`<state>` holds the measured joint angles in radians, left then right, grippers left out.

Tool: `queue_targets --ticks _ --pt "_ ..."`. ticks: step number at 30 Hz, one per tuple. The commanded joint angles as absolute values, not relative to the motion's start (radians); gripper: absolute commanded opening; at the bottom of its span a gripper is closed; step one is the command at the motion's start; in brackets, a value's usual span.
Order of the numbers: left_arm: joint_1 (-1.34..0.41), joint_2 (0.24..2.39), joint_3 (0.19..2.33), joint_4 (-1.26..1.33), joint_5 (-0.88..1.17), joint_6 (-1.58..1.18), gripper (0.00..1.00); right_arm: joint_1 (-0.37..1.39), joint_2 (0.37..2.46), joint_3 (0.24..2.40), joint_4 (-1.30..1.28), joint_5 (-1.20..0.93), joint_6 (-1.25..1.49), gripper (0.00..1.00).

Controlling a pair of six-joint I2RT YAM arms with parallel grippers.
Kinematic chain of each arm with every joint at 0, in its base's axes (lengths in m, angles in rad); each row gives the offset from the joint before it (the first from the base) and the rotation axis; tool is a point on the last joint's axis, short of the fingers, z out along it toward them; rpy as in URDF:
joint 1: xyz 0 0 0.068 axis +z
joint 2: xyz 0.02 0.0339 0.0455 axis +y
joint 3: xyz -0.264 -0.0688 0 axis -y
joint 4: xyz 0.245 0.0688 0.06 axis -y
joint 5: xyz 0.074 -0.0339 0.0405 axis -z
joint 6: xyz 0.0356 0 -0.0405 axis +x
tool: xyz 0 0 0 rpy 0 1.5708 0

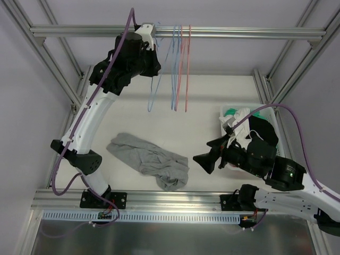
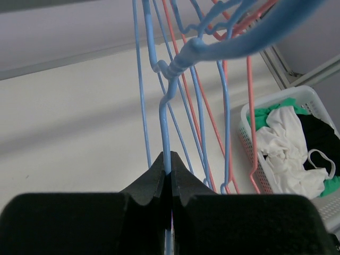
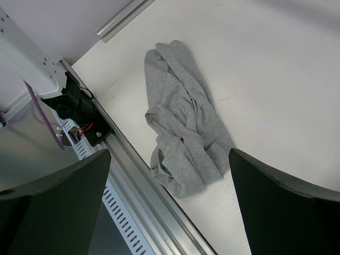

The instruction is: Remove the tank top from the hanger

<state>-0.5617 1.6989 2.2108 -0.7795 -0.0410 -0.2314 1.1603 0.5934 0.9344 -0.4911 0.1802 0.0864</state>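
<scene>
Near the middle of the overhead rail (image 1: 239, 33), the left gripper (image 2: 171, 160) has its two black fingers pressed together on the thin wire of a blue hanger (image 2: 166, 122), pinching it just below the twisted neck. Right of that wire hang more hangers, some blue and some red (image 1: 183, 69), all bare and dangling from the same rail above the far half of the white table (image 1: 212, 95). The grey tank top (image 1: 149, 159) is on none of them: it lies crumpled on the table towards the near edge, roughly between the two arm bases and well apart from the hangers. In the right wrist view the garment (image 3: 183, 133) lies in loose folds, one end close to the aluminium frame along the near edge. The right gripper (image 1: 204, 161) hangs near the right end of the tank top, its fingers (image 3: 58, 194) spread wide with nothing between them; it does not touch the cloth. Behind it, at the right side of the table, stands a white plastic laundry basket (image 2: 247, 133) with white, green and black clothes piled in it.
</scene>
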Motion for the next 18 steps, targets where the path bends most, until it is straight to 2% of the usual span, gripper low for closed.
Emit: queue_targets --ticks 1,9,15,16,18 --pt "-0.56 1.741 2.308 -0.808 -0.1 -0.199 0.0 1.163 0.588 0.913 -0.5 0.198 0.084 1.0" --pt "-0.558 1.861 2.401 -0.808 -0.133 -0.186 0.0 1.161 0.594 0.896 -0.499 0.186 0.067 0.99" --pt "-0.558 1.848 2.318 -0.808 -0.166 -0.209 0.0 1.161 0.606 0.864 -0.489 0.186 0.06 1.0" --pt "-0.56 1.845 2.3 -0.808 -0.169 -0.21 0.01 1.161 0.607 0.851 -0.485 0.187 0.057 0.99" --pt "-0.558 1.819 2.272 -0.808 -0.169 -0.216 0.12 1.161 0.62 0.838 -0.473 0.195 0.048 1.0"
